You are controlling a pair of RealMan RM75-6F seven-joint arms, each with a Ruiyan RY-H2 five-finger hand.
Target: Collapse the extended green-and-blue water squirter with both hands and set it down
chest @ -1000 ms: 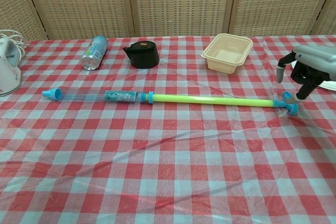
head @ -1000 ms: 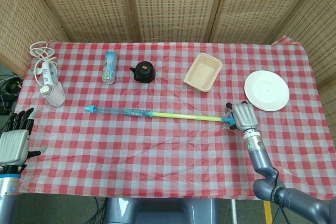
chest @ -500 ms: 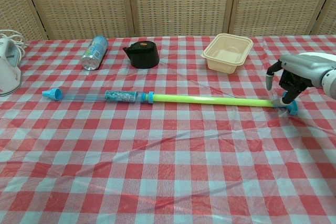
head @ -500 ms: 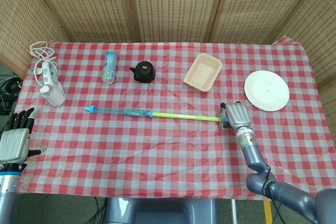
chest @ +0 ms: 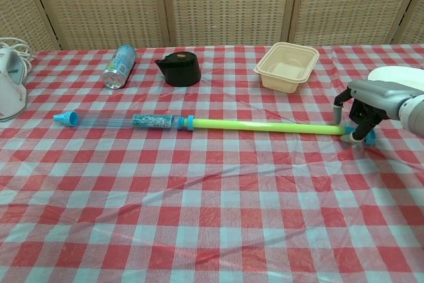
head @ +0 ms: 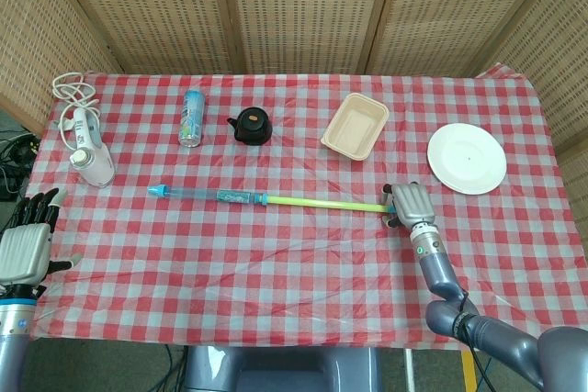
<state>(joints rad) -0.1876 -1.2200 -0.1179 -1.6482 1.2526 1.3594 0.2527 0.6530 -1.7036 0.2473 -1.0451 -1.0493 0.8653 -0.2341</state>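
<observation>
The water squirter (head: 276, 199) lies fully extended across the checked tablecloth: a clear blue barrel with its nozzle (chest: 65, 118) at the left, then a long green rod (chest: 265, 126) running right. My right hand (chest: 368, 101) arches over the rod's blue handle end (chest: 368, 138), fingers curved down on either side of it with a gap left, so no firm grip shows. In the head view the right hand (head: 411, 204) covers that end. My left hand (head: 26, 247) hovers off the table's left front corner, fingers spread and holding nothing, far from the nozzle.
Along the back stand a lying drink can (head: 191, 117), a black lidded pot (head: 251, 125) and a beige food tray (head: 355, 126). A white plate (head: 467, 158) sits just behind my right hand. A white corded appliance (head: 89, 149) lies at the far left.
My right hand has shifted left and come down over the squirter's handle end, fingers curling around it. The squirter and my left hand have stayed put.
</observation>
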